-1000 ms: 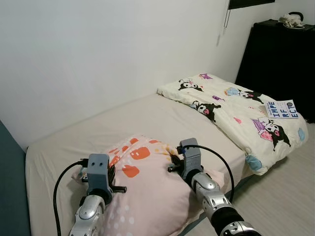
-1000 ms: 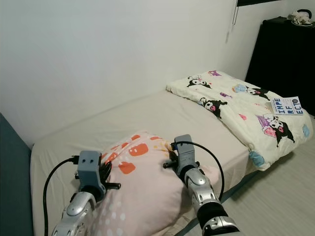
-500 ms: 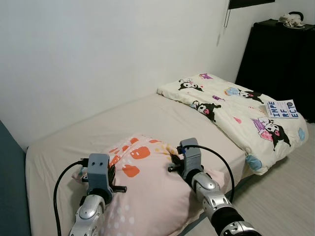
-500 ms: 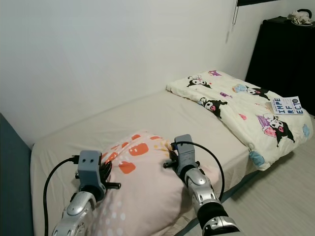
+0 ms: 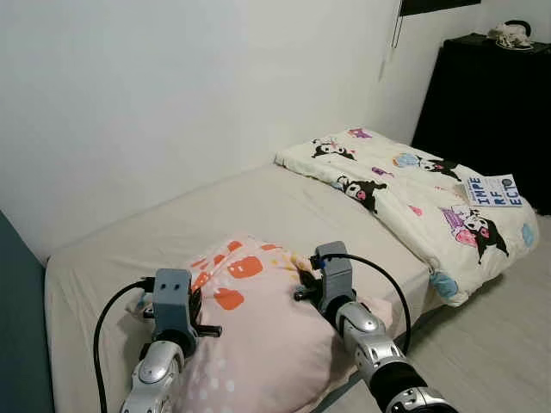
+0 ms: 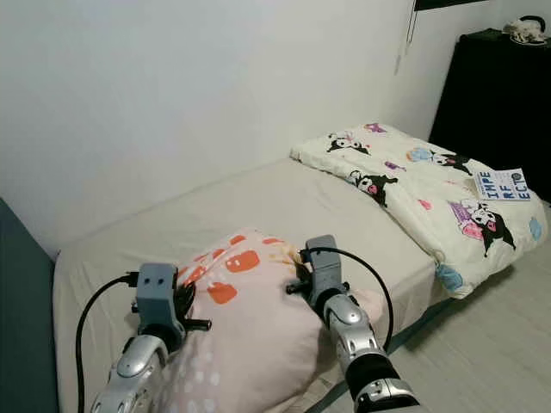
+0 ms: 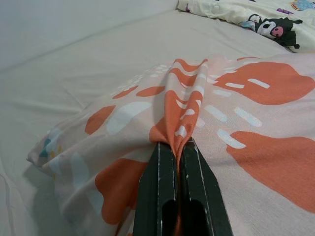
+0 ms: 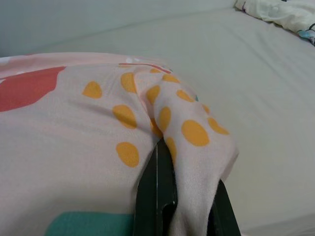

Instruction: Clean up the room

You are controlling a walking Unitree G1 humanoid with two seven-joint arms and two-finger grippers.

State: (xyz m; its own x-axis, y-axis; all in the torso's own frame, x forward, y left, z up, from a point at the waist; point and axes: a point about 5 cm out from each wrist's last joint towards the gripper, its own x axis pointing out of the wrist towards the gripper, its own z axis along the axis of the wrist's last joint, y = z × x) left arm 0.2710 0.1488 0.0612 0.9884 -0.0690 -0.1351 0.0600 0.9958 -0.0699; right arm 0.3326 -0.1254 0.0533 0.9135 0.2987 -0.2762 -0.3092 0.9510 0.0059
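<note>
In my left eye view, a soft pink pillow with orange shapes (image 5: 250, 327) sits low in the middle of the frame, on the near edge of the big beige bed (image 5: 258, 206). My left gripper (image 5: 185, 311) is at the pillow's left side, and my right gripper (image 5: 308, 282) is at its right side. A cream blanket with black cartoon animals (image 5: 413, 194) lies at the middle right of the frame, with a white card with blue letters (image 5: 492, 191) on it. A tall black cabinet (image 5: 495, 103) stands at the upper right.

My right eye view shows the same things.

In my left wrist view, my two black fingers (image 7: 160, 191) pinch a fold of the pillow tight.

In my right wrist view, my fingers (image 8: 157, 196) squeeze a fold with yellow dots.
</note>
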